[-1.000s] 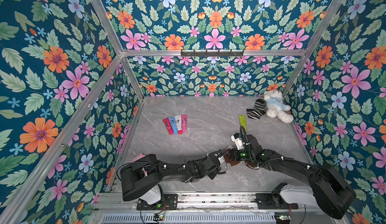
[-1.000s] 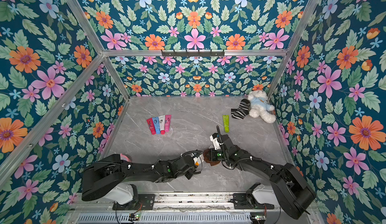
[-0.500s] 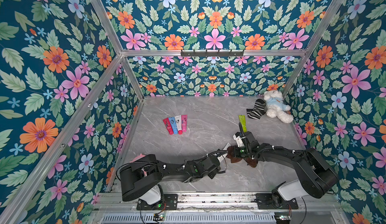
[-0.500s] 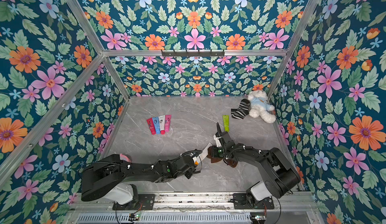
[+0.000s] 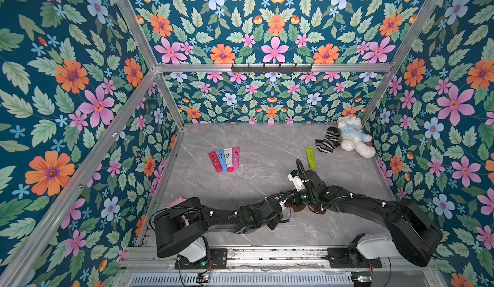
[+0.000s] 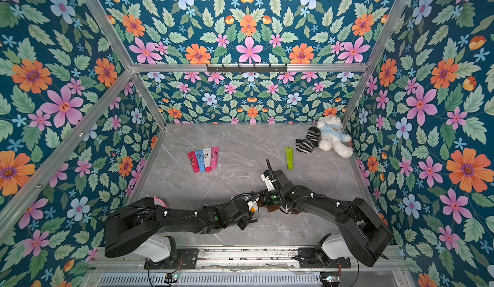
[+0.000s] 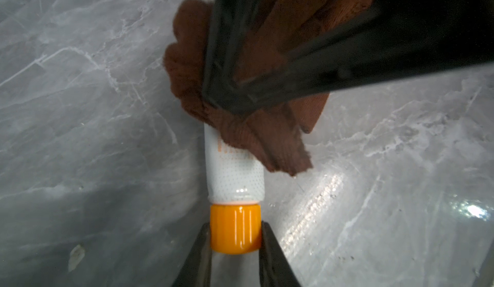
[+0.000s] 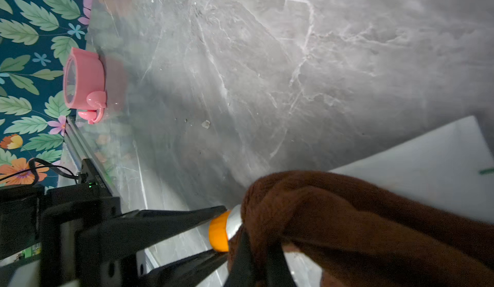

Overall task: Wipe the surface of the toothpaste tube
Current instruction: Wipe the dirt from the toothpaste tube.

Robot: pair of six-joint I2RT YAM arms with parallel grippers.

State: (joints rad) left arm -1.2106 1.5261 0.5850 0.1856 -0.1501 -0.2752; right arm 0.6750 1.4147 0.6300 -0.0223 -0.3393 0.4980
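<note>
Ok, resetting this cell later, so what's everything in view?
toothpaste tube: one, white with orange cap, front centre
cloth: one, brown, over the toothpaste tube
small tubes: four, red, blue, white, pink, back left row
green tube: one, green, back right
plush bear: one, white, blue top, back right corner
sock: one, striped black-white, beside plush bear
pink toy: one, pink, by front left wall
table: one, grey marble
left gripper: one, black, shut on toothpaste tube's cap
right gripper: one, black, shut on cloth

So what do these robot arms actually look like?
The left arm and right arm are chunky black jointed segments on white bases, with black cables clipped by white ties and small green lights. The left hand and right hand have slim, tapering black fingers.
</note>
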